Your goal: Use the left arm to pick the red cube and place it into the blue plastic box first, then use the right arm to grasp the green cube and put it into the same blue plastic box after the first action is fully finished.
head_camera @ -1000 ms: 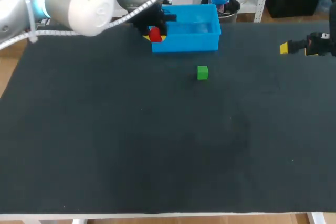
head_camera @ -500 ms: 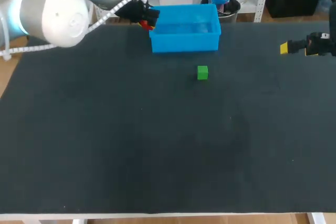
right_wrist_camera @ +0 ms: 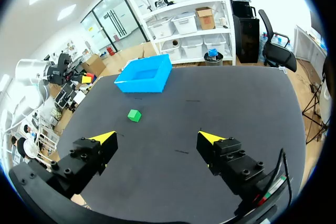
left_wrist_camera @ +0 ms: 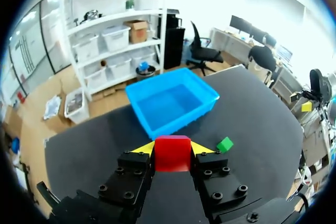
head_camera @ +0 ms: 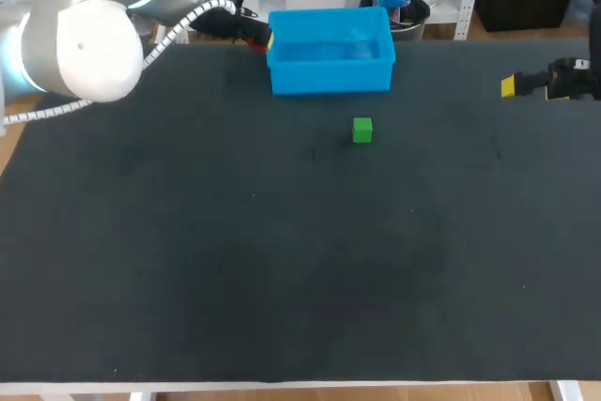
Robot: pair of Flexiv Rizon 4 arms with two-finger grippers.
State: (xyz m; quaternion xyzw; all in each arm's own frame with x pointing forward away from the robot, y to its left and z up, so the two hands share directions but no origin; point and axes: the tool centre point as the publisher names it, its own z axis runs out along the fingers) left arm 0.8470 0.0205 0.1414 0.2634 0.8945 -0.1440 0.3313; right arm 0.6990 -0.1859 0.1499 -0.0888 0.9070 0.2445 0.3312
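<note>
Left gripper [left_wrist_camera: 172, 148]: clamped on the small red cube [left_wrist_camera: 172, 156], one yellow tip against each side, held just outside the left end of the blue plastic box [left_wrist_camera: 181, 120].

Small green cube [left_wrist_camera: 225, 144]: on the black table [head_camera: 282, 260], in front of the box, apart from it.

Right gripper [right_wrist_camera: 157, 139]: fingers spread wide, nothing between them, well right of the box.

Head view hides the left grasp; only a red-yellow sliver shows.
</note>
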